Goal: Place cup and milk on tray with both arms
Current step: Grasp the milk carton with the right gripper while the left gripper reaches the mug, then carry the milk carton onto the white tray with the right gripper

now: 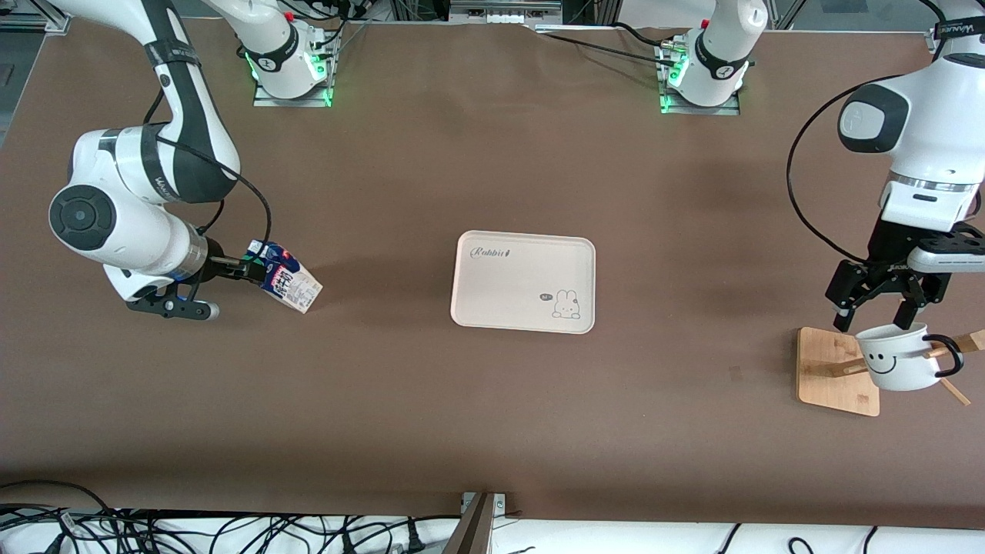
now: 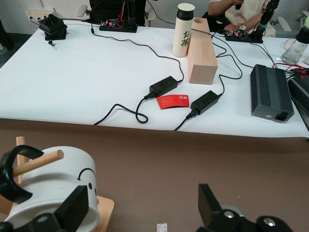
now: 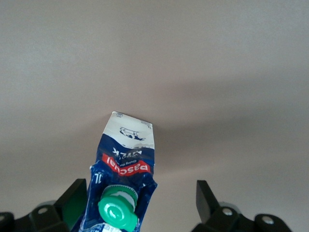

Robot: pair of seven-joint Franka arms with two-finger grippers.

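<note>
The cream tray (image 1: 500, 296) with "Rabbit" lettering lies at the table's middle. The blue-and-white milk (image 1: 291, 283) stands upright toward the right arm's end, its green cap (image 3: 117, 209) pointing at my right gripper (image 1: 227, 288). That gripper (image 3: 140, 198) is open around the carton's top (image 3: 128, 154); one finger is close beside it and the other stands well apart. The white smiley cup (image 1: 896, 362) hangs on a wooden rack peg (image 2: 38, 165) toward the left arm's end. My left gripper (image 1: 873, 322) hovers open just over it, with one finger (image 2: 76, 205) by the cup's wall (image 2: 53, 186).
The rack's bamboo base (image 1: 835, 369) lies under the cup, with pegs sticking out toward the table's edge. A small white scrap (image 2: 161, 227) lies on the brown tabletop. A white table with cables, power bricks (image 2: 163, 86) and a wooden block (image 2: 201, 55) stands past the table's edge.
</note>
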